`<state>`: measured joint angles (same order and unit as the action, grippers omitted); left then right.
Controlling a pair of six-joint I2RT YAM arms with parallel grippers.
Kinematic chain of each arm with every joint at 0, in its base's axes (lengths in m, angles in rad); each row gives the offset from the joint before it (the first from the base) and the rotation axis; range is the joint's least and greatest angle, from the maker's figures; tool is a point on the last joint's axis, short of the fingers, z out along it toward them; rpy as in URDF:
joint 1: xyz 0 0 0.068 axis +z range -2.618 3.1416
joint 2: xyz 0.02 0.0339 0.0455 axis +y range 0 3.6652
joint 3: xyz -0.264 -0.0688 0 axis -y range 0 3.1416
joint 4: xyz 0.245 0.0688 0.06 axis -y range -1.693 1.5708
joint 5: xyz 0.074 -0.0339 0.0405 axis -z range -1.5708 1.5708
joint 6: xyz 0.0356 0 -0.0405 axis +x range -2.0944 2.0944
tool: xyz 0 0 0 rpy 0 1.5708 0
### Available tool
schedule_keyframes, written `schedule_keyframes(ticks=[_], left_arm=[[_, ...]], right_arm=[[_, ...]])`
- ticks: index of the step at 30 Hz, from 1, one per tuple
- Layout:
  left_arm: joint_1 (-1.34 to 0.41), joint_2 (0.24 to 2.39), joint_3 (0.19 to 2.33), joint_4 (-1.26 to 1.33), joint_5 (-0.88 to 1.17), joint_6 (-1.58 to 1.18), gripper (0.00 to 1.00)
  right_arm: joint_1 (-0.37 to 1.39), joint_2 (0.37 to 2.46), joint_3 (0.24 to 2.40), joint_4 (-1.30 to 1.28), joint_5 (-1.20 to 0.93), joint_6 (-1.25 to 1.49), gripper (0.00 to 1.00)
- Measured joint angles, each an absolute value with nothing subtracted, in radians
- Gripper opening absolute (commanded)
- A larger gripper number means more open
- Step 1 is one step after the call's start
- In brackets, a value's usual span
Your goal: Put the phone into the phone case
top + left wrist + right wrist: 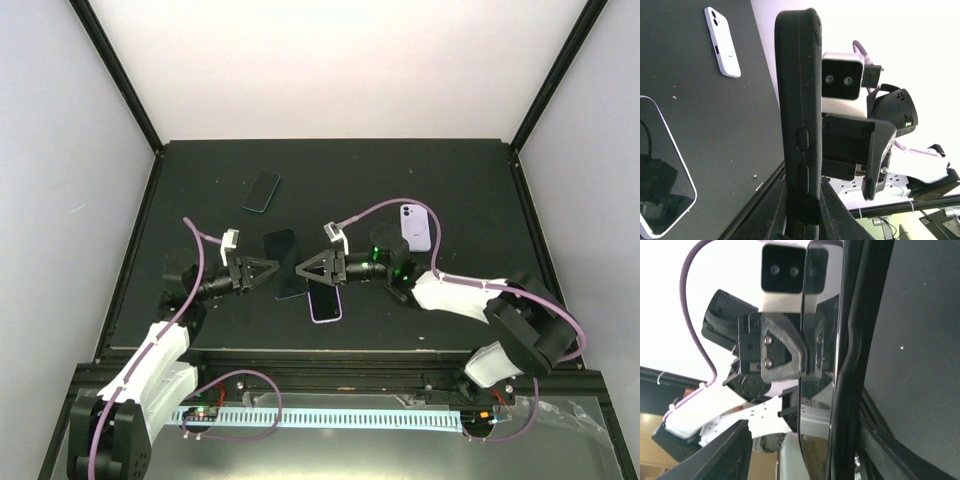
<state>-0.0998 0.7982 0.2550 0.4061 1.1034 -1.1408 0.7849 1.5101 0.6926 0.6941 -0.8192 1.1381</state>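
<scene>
Closest to both wrist cameras is the black case [797,100], standing on edge up off the surface [450,180] about mid-table, right between the 2 arms. The left hand [268,272] is pinching its lower end, with 1 finger [775,215] on each side, and you can see the 2 button bumps on the side rim. From the right wrist cam the case's face is glossy and mirrors the left arm's camera, so I honestly can't tell if anything's sitting inside it. The right hand [305,268] is at the case's other side with its fingers spread; the left finger [727,455] is well clear of it, the right one is right up by it.

A phone with a pale rim [324,304] lies screen-up on the surface just below the case. 2 more lie farther back: a lavender-backed phone [416,227] face-down on the right and a teal-edged phone [261,191] on the left.
</scene>
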Motion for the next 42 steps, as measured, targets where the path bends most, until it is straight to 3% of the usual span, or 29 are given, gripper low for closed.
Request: schedule_keyframes(ticks=[11,15,18,23,25,31,37,42], left_arm=[[-0.113,0.818,0.255,0.482,1.081,-1.182,0.02],[-0.122,0.82,0.255,0.49,1.075,-1.186,0.02],[-0.13,0.82,0.255,0.494,1.073,-1.187,0.01],[-0.133,0.82,0.292,0.436,1.074,-1.13,0.02],[-0.139,0.82,0.34,0.331,1.069,-1.049,0.02],[-0.15,0.832,0.435,0.053,1.059,-0.859,0.02],[-0.152,0.861,0.443,0.023,1.102,-0.817,0.01],[-0.149,0.85,0.433,0.05,1.135,-0.797,0.02]], right_arm=[[0.793,1.458,0.607,0.67,-0.856,1.134,0.59],[0.802,1.458,0.607,0.685,-0.868,1.155,0.53],[0.803,1.462,0.607,0.72,-0.877,1.182,0.4],[0.802,1.477,0.582,0.774,-0.875,1.26,0.05],[0.802,1.476,0.573,0.798,-0.875,1.268,0.01],[0.812,1.475,0.526,0.862,-0.838,1.313,0.01],[0.82,1.472,0.512,0.842,-0.824,1.306,0.31],[0.802,1.39,0.542,0.66,-0.779,1.179,0.57]])
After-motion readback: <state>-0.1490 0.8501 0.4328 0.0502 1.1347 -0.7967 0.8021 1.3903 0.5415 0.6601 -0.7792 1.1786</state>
